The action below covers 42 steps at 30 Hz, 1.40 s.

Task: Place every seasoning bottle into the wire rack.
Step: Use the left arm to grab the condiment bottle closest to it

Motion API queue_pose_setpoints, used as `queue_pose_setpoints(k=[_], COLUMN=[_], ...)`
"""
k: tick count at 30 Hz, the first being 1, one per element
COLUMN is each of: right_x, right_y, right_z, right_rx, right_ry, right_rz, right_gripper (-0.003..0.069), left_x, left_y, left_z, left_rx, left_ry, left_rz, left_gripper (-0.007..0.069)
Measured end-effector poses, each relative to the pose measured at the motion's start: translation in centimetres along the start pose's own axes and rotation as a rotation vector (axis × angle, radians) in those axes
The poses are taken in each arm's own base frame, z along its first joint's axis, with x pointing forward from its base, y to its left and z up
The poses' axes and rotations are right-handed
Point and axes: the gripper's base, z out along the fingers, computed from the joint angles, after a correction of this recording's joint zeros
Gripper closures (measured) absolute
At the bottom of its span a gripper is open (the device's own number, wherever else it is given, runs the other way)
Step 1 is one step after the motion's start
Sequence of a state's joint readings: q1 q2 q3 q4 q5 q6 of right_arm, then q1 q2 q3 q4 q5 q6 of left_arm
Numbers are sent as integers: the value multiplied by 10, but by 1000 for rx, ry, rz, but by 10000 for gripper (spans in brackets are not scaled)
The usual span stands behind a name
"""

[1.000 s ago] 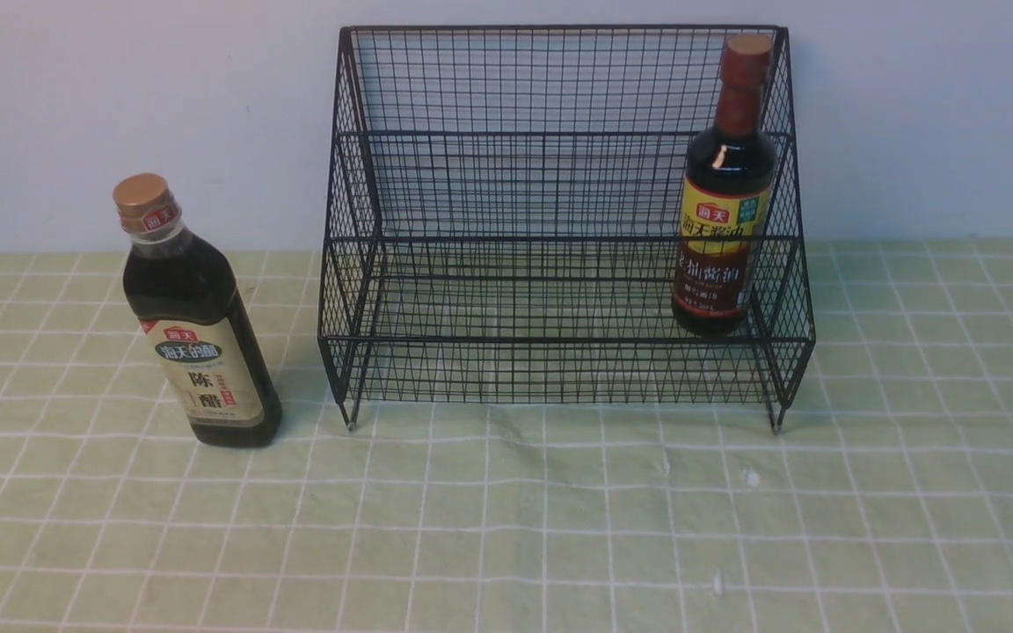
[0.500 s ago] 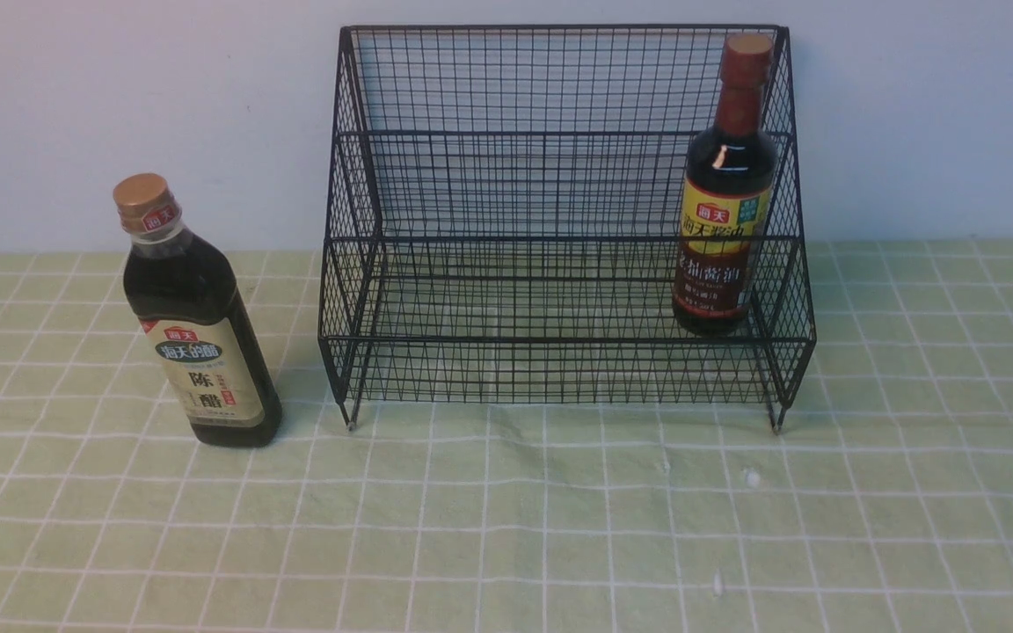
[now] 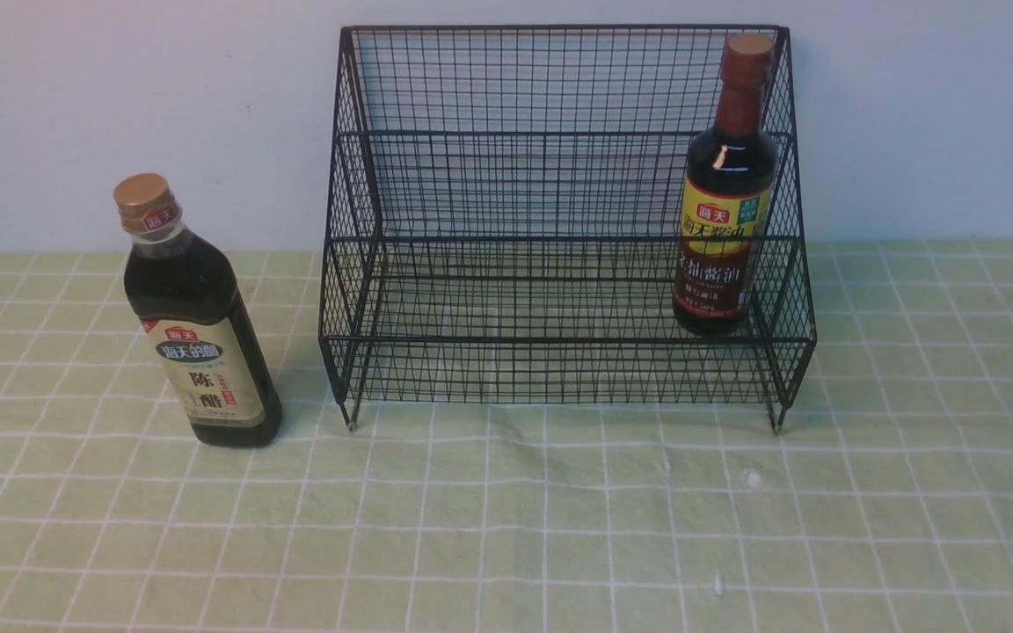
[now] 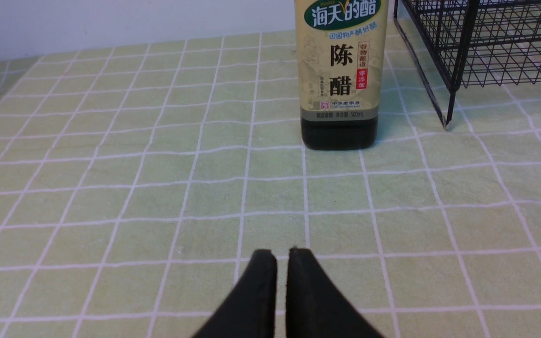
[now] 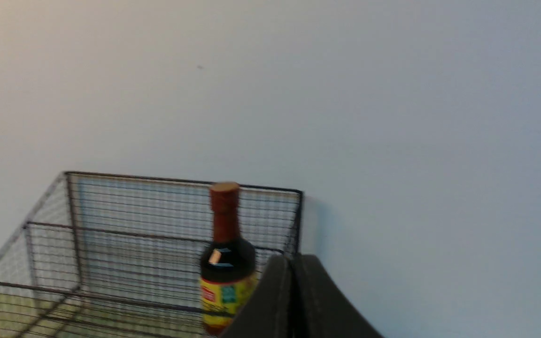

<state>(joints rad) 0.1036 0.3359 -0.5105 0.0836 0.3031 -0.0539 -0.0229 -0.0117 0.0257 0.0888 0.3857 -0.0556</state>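
Well ahead of the left fingers [image 4: 261,286], which are pressed together and empty, the gold-capped bottle [image 3: 199,325] stands upright on the counter [image 3: 506,527], cap up, just left of the wire rack [image 3: 559,132]. Inside the rack's right end the red-capped bottle [image 3: 722,220] stands upright; the right fingers [image 5: 277,295], also closed, hang apart from it.

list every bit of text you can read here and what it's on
"海天的醋": green band on the vinegar bottle label.
"陈醋": large characters, same label.
"500mL": its bottom edge; other small print too small.
"海天": red logo on the soy sauce bottle; lines below blurred behind the wire rack.
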Motion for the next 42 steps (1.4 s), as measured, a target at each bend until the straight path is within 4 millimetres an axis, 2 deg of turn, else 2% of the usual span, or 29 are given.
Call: queue_pose_setpoints(k=[1,3,6,7,8,9,11,14,42], right_x=[12,55,101,108,131,144,157,161,162], right_y=[-2,-8,-11,-11,-12,-12,-12,-11,-10], right_z=[-1,-8,-16,-16,-21,-23,-26,-28,-28], right_rx=[32,104,152,154,167,167,170,169,145], right_ry=[14,84,154,169,197,218,229,259,264], right_rz=[-9,-44,-67,-68,-78,-75,-64,-54,-54], right_gripper=[673,673,673,673,673,673,673,673,673], left_x=[0,0,0,0,0,0,0,0,0], left_y=[0,0,0,0,0,0,0,0,0], left_z=[0,0,0,0,0,0,0,0,0], left_rx=[0,0,0,0,0,0,0,0,0], left_ry=[0,0,0,0,0,0,0,0,0], left_rz=[0,0,0,0,0,0,0,0,0], left_gripper=[607,607,607,607,607,607,607,607,607])
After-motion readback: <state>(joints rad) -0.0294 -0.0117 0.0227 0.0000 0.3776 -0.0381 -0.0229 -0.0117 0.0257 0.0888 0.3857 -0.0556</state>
